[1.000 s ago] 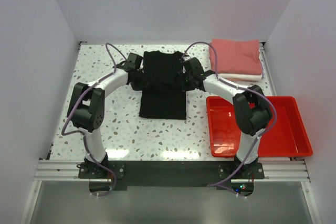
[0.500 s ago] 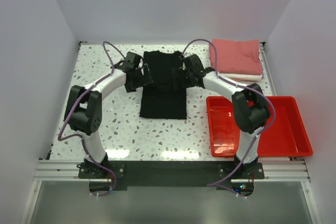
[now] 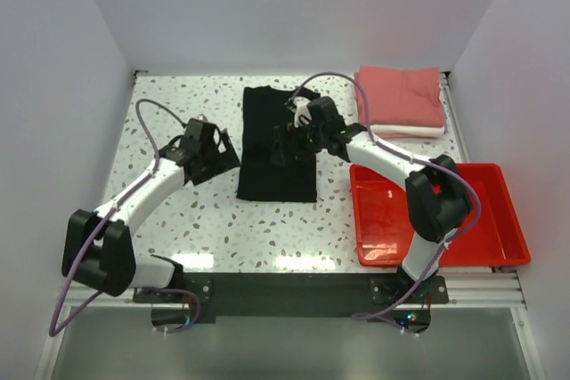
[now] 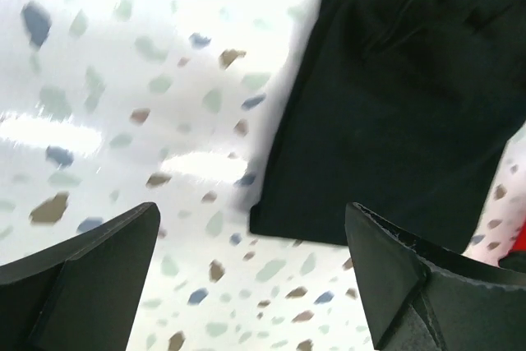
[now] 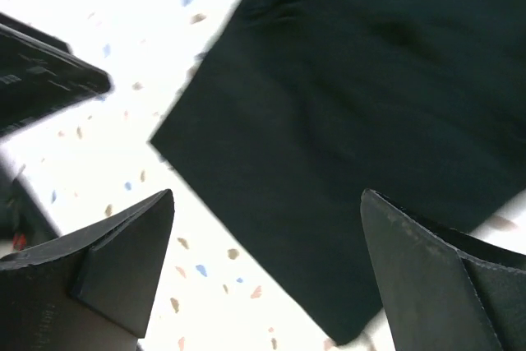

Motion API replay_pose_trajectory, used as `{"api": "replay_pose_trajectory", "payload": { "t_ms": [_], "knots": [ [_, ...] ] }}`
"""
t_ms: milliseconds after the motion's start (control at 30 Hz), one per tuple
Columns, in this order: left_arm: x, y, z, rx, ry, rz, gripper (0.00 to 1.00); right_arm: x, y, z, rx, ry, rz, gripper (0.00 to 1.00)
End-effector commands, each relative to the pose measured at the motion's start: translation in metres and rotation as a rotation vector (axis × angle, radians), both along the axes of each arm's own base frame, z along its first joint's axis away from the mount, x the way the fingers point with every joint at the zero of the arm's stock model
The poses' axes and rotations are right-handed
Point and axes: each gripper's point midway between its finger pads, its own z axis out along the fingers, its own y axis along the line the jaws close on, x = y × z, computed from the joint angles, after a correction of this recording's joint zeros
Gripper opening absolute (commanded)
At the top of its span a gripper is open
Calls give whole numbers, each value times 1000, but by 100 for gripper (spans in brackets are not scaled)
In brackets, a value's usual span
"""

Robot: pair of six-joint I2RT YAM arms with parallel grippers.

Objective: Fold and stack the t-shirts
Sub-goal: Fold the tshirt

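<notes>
Halving step, by the look of it: black t-shirt (image 3: 277, 175) lies narrow on the counter (image 3: 223, 220). Left gripper (image 4: 252, 207) and right gripper (image 5: 267, 194) hang open, empty. You likely need both left-edge corners next.

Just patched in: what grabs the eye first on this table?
The black t-shirt, folded into a long strip mid-table, with the right gripper open above it and the left gripper open beside it. The red tray sits right; the pink t-shirt tops a white t-shirt far right.

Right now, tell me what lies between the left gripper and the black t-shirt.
Only bare table separates left gripper and black t-shirt, shown in the left wrist view.
</notes>
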Motion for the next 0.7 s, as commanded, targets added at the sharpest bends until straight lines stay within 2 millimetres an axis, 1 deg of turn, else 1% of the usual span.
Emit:
{"api": "replay_pose_trajectory", "payload": {
  "t_ms": [0,33,67,100,133,167,200,233,267,300,333,367,400,467,500,533,600,633,667],
  "knots": [
    [-30,16,-14,7,30,64,100,-11,54,9,76,-29,166,99],
    [-35,17,-15,1,28,64,100,-14,66,7,81,-25,189,99],
    [-40,17,-12,-11,18,62,100,-9,75,3,85,-18,193,99],
    [-49,20,-19,-9,36,67,100,-6,81,-1,92,-13,191,99],
    [-53,21,-20,-10,36,69,100,-2,88,-1,110,-21,194,99],
    [-56,23,-18,-12,27,72,100,4,95,-11,116,-1,195,99],
    [-61,25,-22,-7,34,81,100,6,100,-14,121,3,200,99],
    [-63,26,-23,-9,31,84,100,9,104,-16,126,6,202,99],
    [-65,26,-22,-16,22,84,100,17,110,-12,140,-4,206,99],
    [-69,27,-25,-18,27,83,100,20,114,-25,131,13,205,99],
    [-70,25,-26,-29,28,75,100,27,116,-27,130,3,189,99],
    [-71,24,-25,-33,22,72,100,35,121,-24,140,-9,166,99],
    [-73,25,-27,-31,28,69,100,43,122,-29,140,-20,138,99],
    [-75,25,-29,-29,32,66,100,63,129,-20,182,-75,78,99],
    [-76,26,-30,-27,35,64,100,69,132,-20,187,-84,59,99],
    [-77,25,-30,-27,36,59,100,82,133,-20,194,-104,19,99],
    [-80,26,-33,-23,46,59,100,92,136,-21,195,-121,-9,99],
    [-81,26,-33,-25,45,56,100,98,136,-24,194,-128,-22,99],
    [-81,27,-34,-24,43,57,100,104,138,-19,205,-146,-35,99]
  ]
}}
